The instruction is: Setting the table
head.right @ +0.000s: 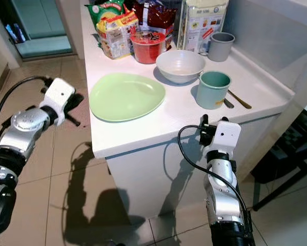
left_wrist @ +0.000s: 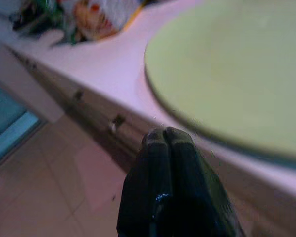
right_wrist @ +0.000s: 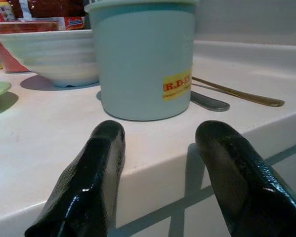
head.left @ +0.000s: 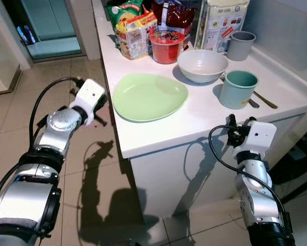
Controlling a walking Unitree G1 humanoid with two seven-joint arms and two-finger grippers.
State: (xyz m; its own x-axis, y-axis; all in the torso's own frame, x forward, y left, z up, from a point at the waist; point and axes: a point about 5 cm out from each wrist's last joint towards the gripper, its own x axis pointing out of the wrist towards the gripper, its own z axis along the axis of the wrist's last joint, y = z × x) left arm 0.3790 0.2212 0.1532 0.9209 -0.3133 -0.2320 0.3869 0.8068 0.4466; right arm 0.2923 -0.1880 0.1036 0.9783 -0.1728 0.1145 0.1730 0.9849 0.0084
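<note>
Robot arms poised at the white counter's (head.left: 204, 115) near edge.

Pale green round plate (head.left: 149, 96) lies near the counter's front left corner, white ribbed bowl (head.left: 202, 65) behind it, teal mug with a yellow label (head.left: 237, 88) toward the front right, spoons (head.left: 261, 97) just beside it. Left gripper (left_wrist: 167, 136), fingers pressed together, hangs off the left edge beside the plate. Right gripper (right_wrist: 157, 143), fingers spread wide, sits below the front edge facing the mug.

home kitchen | white counter (head.left: 204, 115) | snack packets (head.left: 135, 31) | dishes | tiled floor (head.left: 97, 169)
</note>
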